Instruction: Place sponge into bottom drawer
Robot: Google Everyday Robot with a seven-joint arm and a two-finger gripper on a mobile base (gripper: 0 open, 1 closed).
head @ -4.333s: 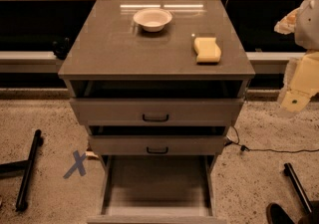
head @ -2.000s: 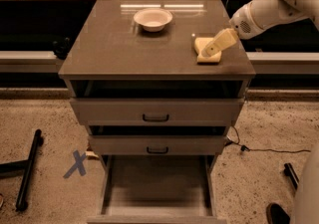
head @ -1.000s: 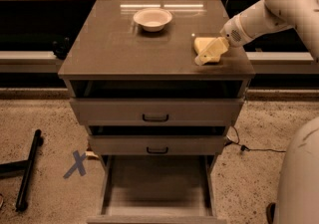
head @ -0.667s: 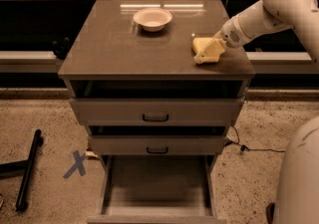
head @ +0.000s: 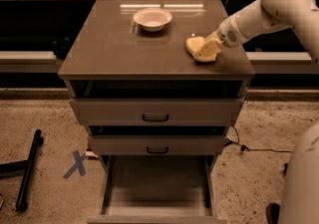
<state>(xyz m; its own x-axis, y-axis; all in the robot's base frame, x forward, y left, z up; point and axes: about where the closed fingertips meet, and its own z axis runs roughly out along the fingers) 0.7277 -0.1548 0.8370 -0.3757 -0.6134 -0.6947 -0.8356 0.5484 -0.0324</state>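
The pale yellow sponge point(head: 194, 44) lies on the right side of the cabinet top point(head: 124, 49), near its front edge. My gripper point(head: 207, 52) reaches in from the right and sits on the sponge's right part, covering much of it. The bottom drawer point(head: 157, 188) is pulled out, and its flat floor shows nothing in it. The two upper drawers, with black handles, stick out only a little.
A round cream bowl point(head: 152, 18) stands at the back middle of the cabinet top. A black bar point(head: 27, 173) and a blue tape cross point(head: 76, 164) lie on the floor at the left. A cable point(head: 249, 148) runs along the floor at the right.
My arm came in from the right edge of the view to the sponge. Over the last second it has stayed on the sponge with only a slight shift.
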